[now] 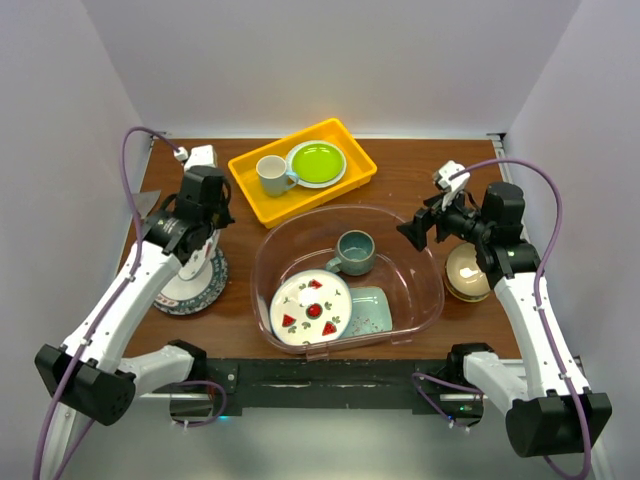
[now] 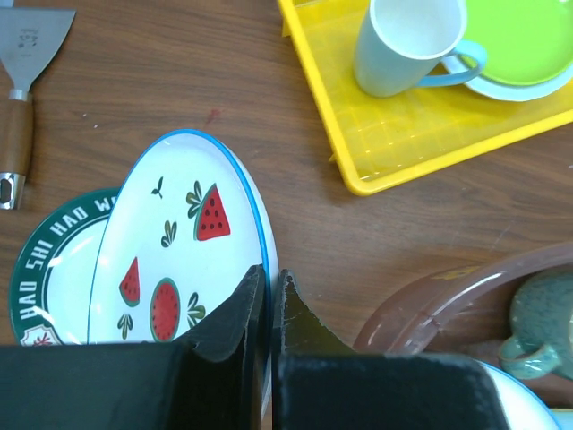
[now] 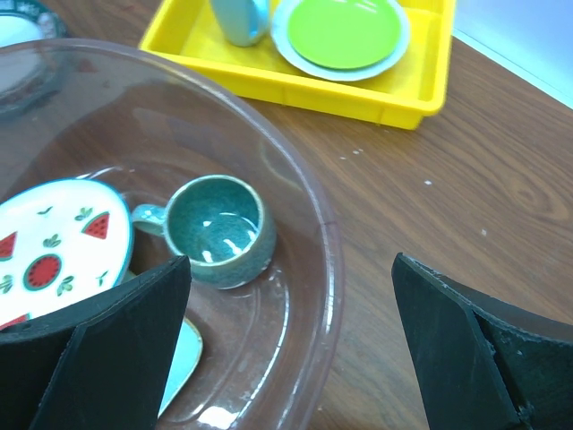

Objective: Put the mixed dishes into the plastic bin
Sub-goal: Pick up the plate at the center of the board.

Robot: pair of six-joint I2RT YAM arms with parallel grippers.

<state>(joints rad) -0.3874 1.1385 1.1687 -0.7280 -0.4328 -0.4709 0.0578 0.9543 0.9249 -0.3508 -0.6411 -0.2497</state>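
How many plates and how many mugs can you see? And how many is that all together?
Plates: 6 (watermelon plate in the plastic bin, second watermelon plate pinched by the left gripper, green-rimmed plate below it, lime-green plate, white plate under it, light-green rectangular plate in the bin)
Mugs: 2 (teal mug, white mug)
Total: 8

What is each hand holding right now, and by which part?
The left hand pinches the watermelon plate by its rim, with the plate tilted up on edge. The right hand is open and holds nothing.
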